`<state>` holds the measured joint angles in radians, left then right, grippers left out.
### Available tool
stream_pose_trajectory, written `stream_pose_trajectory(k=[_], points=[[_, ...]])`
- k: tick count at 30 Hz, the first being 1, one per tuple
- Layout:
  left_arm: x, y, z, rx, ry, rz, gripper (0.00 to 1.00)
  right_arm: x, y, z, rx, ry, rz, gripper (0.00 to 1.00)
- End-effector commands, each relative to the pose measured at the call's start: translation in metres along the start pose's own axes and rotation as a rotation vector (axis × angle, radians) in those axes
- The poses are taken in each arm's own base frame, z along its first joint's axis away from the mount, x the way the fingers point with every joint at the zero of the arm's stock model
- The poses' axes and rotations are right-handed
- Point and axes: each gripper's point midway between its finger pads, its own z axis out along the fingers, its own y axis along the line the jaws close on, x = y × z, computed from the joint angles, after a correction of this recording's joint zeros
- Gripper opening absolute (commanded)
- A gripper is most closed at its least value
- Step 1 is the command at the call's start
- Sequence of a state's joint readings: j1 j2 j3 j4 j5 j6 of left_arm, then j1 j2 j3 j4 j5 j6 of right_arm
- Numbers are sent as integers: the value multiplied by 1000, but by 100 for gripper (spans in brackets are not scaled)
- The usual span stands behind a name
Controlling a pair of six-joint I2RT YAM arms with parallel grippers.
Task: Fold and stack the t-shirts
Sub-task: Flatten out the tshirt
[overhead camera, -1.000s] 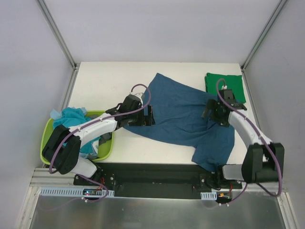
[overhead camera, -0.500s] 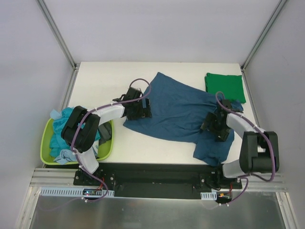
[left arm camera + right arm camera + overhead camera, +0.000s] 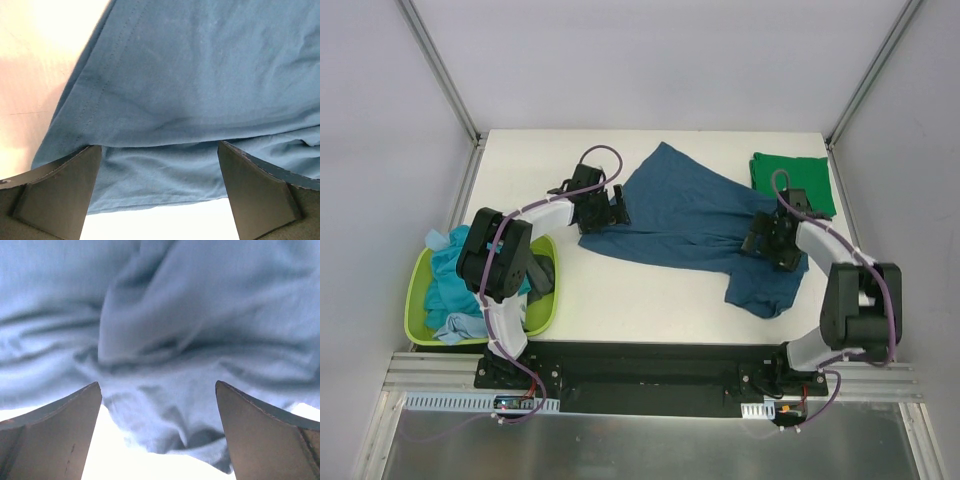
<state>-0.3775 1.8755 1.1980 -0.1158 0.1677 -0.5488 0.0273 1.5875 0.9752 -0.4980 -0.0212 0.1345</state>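
A dark teal-blue t-shirt (image 3: 695, 232) lies spread and wrinkled across the middle of the table. My left gripper (image 3: 616, 209) is at the shirt's left edge. In the left wrist view it (image 3: 160, 200) is open, with the shirt's hem (image 3: 165, 175) lying between the fingers. My right gripper (image 3: 762, 240) is over the shirt's right side. In the right wrist view it (image 3: 159, 435) is open over bunched cloth (image 3: 165, 410). A bright green t-shirt (image 3: 793, 181) lies folded at the far right. Light turquoise t-shirts (image 3: 455, 270) are piled in the basket.
A lime-green plastic basket (image 3: 417, 275) sits at the table's left edge beside the left arm. Bare white table (image 3: 650, 295) shows in front of the blue shirt and at the far left (image 3: 530, 165). Metal frame posts stand at the far corners.
My left gripper has moved toward the far side of the table. The blue shirt has shifted that way with it, and its near right part has drawn in.
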Motion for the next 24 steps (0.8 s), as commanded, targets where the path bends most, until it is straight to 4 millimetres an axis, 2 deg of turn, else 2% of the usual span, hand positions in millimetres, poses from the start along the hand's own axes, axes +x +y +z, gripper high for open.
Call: stream_pose_trajectory(k=[1,4,8,13,20,24], points=[[12,-5,1,43,48,24,99,40,13,-32,-99,-8,-7,98],[15,-1,3,34,48,22,99,65,20,-36,-164,20,-9,97],[18,0,4,37,50,20,99,88,30,-28,-220,76,6,97],[18,6,5,10,36,20,99,116,13,-29,-144,146,67,97],[16,15,8,-33,20,16,99,150,-24,-63,-20,137,178,96],[13,18,9,-54,11,21,99,167,-25,-72,-67,124,239,96]])
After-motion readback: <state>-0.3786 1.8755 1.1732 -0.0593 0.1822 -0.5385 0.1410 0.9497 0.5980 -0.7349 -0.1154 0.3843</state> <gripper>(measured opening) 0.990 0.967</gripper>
